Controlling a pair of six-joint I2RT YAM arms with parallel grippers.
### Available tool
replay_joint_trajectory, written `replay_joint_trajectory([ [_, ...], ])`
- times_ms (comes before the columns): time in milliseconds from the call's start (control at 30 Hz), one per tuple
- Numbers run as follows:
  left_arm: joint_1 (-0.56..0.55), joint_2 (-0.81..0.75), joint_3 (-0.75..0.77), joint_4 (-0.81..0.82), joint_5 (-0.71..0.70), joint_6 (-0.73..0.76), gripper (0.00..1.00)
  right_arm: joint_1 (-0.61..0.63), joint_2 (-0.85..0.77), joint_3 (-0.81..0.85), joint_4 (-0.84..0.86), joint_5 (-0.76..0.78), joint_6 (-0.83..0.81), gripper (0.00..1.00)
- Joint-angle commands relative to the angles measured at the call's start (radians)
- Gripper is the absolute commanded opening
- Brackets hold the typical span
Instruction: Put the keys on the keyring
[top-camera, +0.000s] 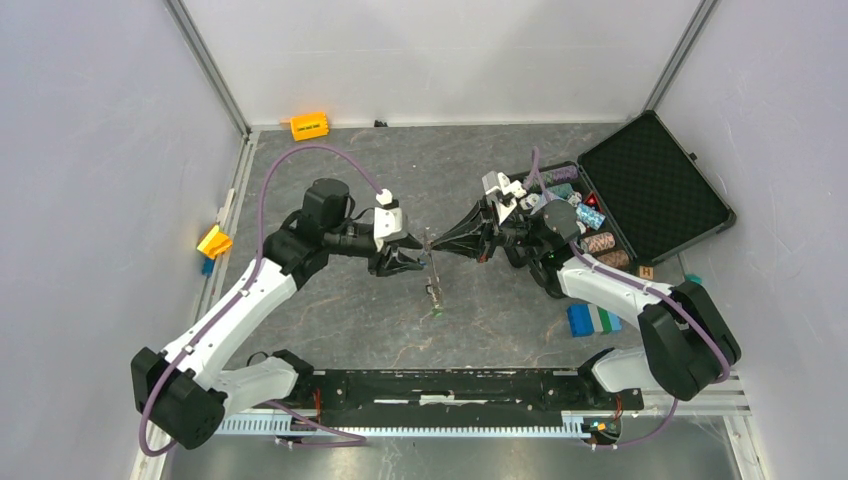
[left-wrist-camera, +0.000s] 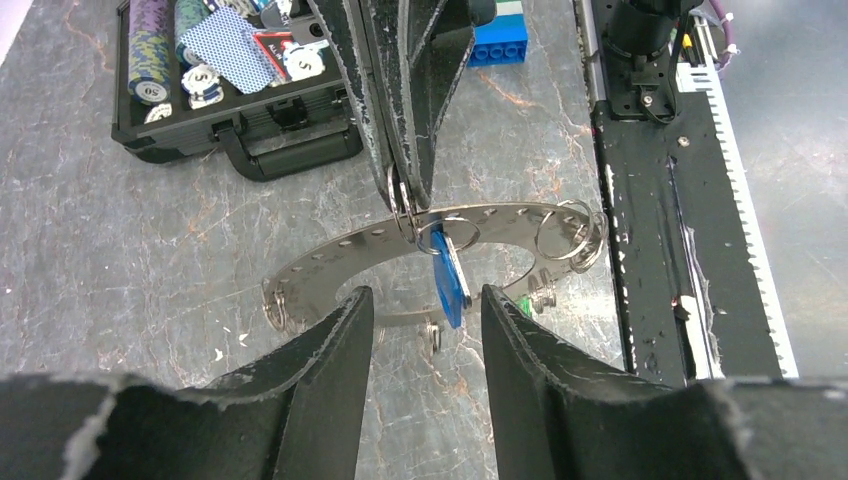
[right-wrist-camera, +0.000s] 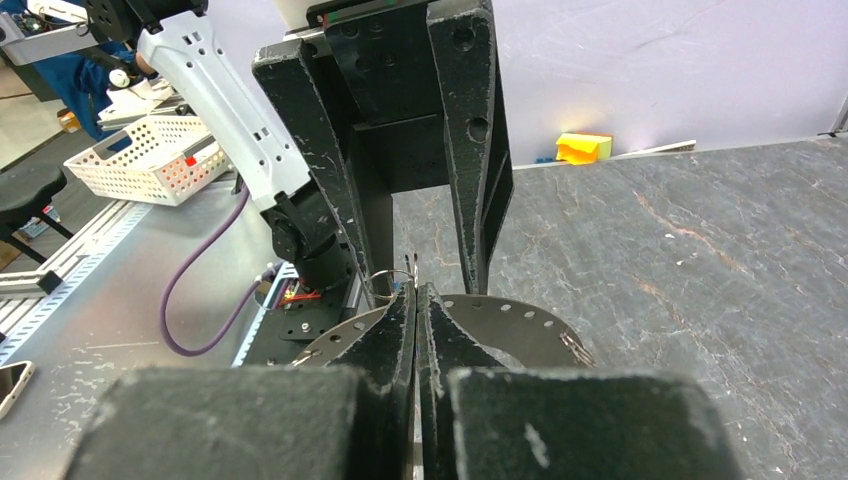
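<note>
The right gripper (left-wrist-camera: 405, 200) was pinched tight on the rim of the keyring (left-wrist-camera: 330, 258), holding it above the table (left-wrist-camera: 150, 260). The left gripper (left-wrist-camera: 420, 305) stood spread around a blue-tagged key (left-wrist-camera: 450, 285) hanging from the keyring (apparently touching neither finger).

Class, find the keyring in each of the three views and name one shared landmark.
Top external: keyring edge-on, picture centre.
Left wrist: keyring centre, a curved perforated band.
Right wrist: keyring lower centre, partly hidden.
Landmark: the right gripper clamping it.
</note>
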Motion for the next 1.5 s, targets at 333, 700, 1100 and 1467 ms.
replay_joint_trajectory([
  [333,-0.029,0.061,0.019,0.106,0.054,-0.121,0.08,-0.005,-0.014,0.011,-0.017,0.033,-0.059,0.0],
  [700,-0.044,0.078,-0.013,0.137,0.045,-0.126,0.02,-0.007,-0.024,-0.007,0.043,0.032,-0.022,0.0],
  [1100,-0.044,0.099,-0.021,0.16,-0.006,-0.131,0.02,-0.007,-0.023,-0.03,0.171,0.031,0.076,0.0],
  [1467,-0.052,0.133,0.001,0.163,-0.015,-0.135,0.02,-0.007,-0.017,-0.037,0.19,0.04,0.09,0.0],
])
